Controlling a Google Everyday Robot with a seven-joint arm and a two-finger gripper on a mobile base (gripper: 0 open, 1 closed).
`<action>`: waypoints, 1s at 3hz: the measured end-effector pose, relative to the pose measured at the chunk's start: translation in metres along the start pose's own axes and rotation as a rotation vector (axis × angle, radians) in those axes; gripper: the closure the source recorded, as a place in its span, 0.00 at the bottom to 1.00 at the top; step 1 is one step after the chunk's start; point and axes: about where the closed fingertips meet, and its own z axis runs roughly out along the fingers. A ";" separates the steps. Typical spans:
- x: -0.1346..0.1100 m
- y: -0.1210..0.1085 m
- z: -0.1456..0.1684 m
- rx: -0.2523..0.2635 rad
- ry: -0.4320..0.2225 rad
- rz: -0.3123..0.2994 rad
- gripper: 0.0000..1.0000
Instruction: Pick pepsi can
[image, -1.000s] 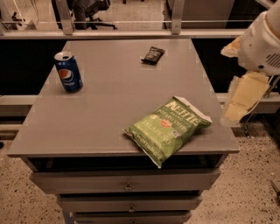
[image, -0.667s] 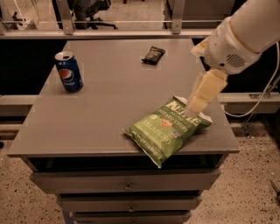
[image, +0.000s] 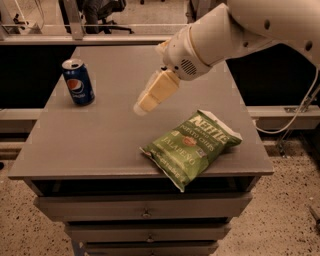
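Note:
The pepsi can (image: 78, 82), blue with a silver top and the round logo, stands upright near the left edge of the grey table (image: 100, 140). My gripper (image: 141, 105) hangs over the middle of the table on the white arm that reaches in from the upper right. It is well to the right of the can and apart from it, just above and left of the green chip bag (image: 192, 145). It holds nothing that I can see.
The green chip bag lies at the front right of the table. The arm hides the far middle of the table. Drawers (image: 145, 210) sit below the table's front edge. A rail and an office chair (image: 102, 12) stand behind.
The arm has swung left from beyond the table's right edge to over the table's middle, closer to the can. The dark wrapper at the back is now covered by the arm.

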 end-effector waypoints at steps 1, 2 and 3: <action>0.000 0.001 0.000 -0.002 0.002 -0.001 0.00; -0.007 0.001 0.018 -0.026 -0.045 0.015 0.00; -0.024 0.000 0.070 -0.058 -0.163 0.045 0.00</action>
